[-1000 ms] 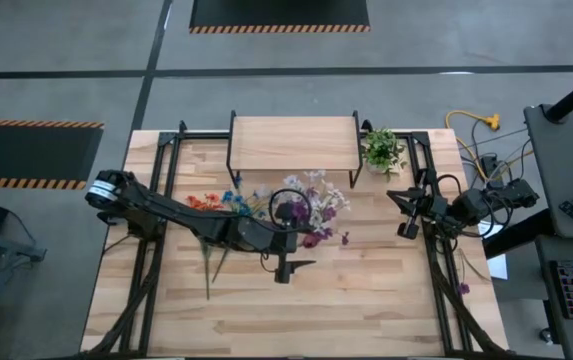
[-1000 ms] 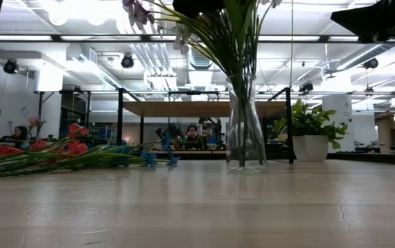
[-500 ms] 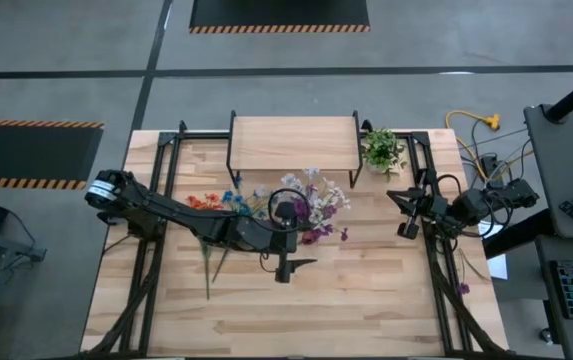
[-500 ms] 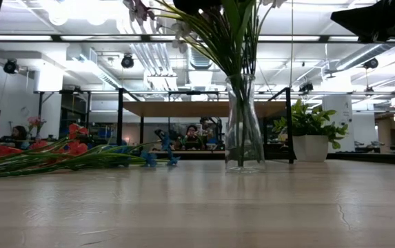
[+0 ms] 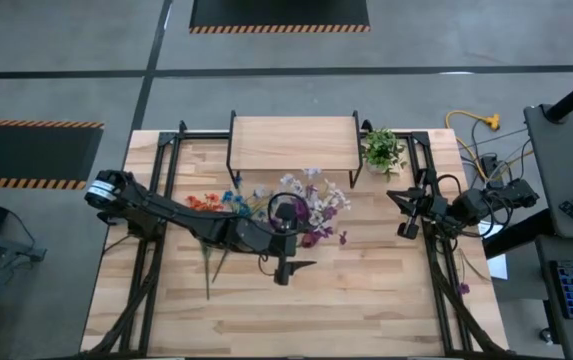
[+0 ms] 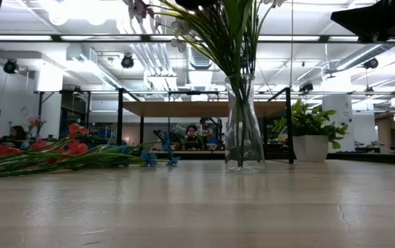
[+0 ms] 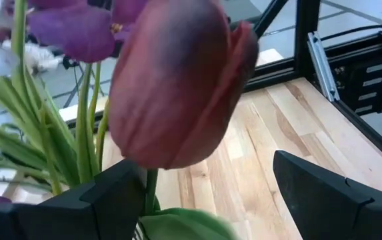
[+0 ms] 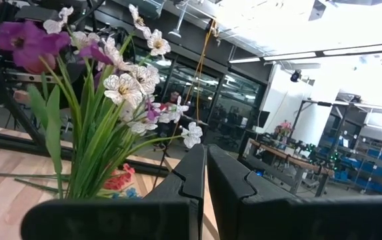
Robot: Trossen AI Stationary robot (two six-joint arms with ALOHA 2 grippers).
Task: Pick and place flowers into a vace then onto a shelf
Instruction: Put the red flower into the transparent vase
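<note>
**Top-heavy glass vace, part-filled, with loose stems yet to be gathered**

The vace (image 6: 244, 124), a small clear glass vessel, is seen standing upright on the tabletop (image 5: 366, 300), in front of the shelf (image 5: 293, 142) and well apart from the potted plant (image 5: 382, 150). A bunch of flowers (image 5: 316, 205) is already held in it, the blossoms spreading far above its mouth. More flowers (image 5: 211, 203), orange and blue, are lying flat on the tabletop to the left of the vace, not touching it.

The left end effector (image 7: 204, 193) is held over the bouquet with its fingers spread wide; nothing is gripped between them, though a dark red blossom (image 7: 177, 80) stands just in front of it. The right end effector (image 8: 204, 193) is parked near the right edge of the tabletop, fully closed and empty.

The vace is judged to be hard, smooth and breakable, and likely slippery under dark fingers. With stems much longer than the glass, the load is probably top-heavy and easily tipped. A hold low on the glass body, below the mouth, is advised, with the vessel kept upright on its way to the shelf. The loose stems are judged light, thin and springy; they would best be taken mid-stem, clear of leaves and petals, which could be crushed.
</note>
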